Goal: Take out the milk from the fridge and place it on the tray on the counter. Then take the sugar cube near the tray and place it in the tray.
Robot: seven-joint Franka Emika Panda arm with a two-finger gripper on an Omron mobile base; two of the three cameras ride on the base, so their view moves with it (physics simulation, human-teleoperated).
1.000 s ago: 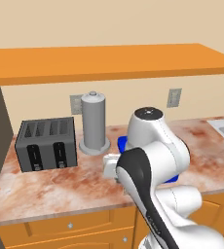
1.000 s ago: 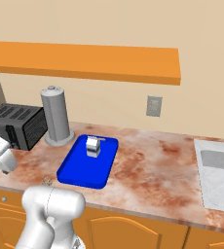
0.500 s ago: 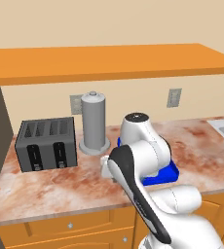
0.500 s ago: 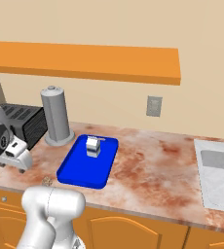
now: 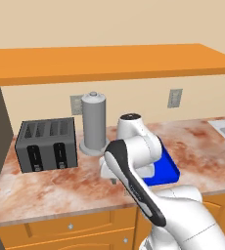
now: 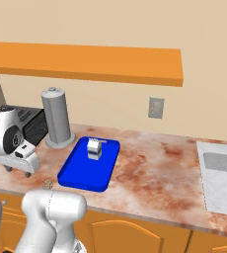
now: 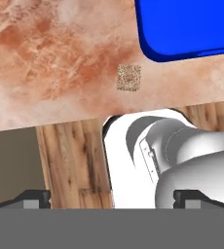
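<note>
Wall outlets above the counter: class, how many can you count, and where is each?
2. One wall outlet sits behind the grey canister, partly hidden by it; the other outlet is further right, above the bare counter. The arm could hide more.

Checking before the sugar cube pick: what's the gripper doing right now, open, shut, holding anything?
Gripper: open, jaws spread wide, holding nothing; the sugar cube lies on the counter, untouched.

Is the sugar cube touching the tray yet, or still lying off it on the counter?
Apart. The hand view shows the sugar cube on the counter, with bare stone between it and the tray rim.
</note>
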